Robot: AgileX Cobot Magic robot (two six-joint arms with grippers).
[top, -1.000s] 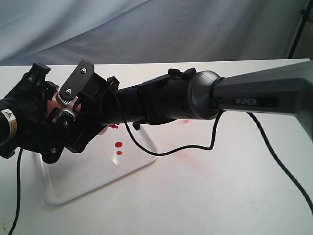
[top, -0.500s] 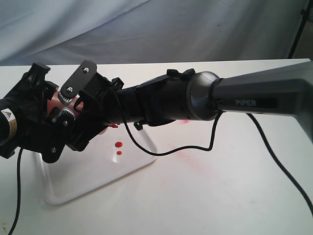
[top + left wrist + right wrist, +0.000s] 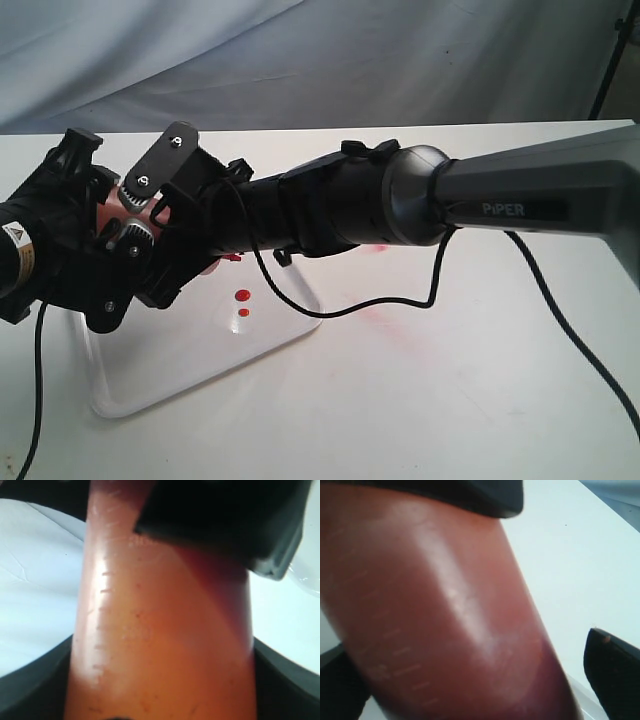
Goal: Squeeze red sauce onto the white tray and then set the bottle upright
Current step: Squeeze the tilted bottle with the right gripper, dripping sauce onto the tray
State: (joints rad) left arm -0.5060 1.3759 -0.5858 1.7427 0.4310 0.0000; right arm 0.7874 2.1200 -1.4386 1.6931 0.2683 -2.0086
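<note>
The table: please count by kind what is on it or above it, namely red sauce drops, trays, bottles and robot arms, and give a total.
Red sauce drops: 2
White tray: 1
Bottle: 1
Robot arms: 2
Total: 6

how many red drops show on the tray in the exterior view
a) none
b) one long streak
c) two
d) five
c: two round drops lie close together on the tray, the second just nearer the camera, and more red sauce shows farther back, partly hidden by the right gripper.
</note>
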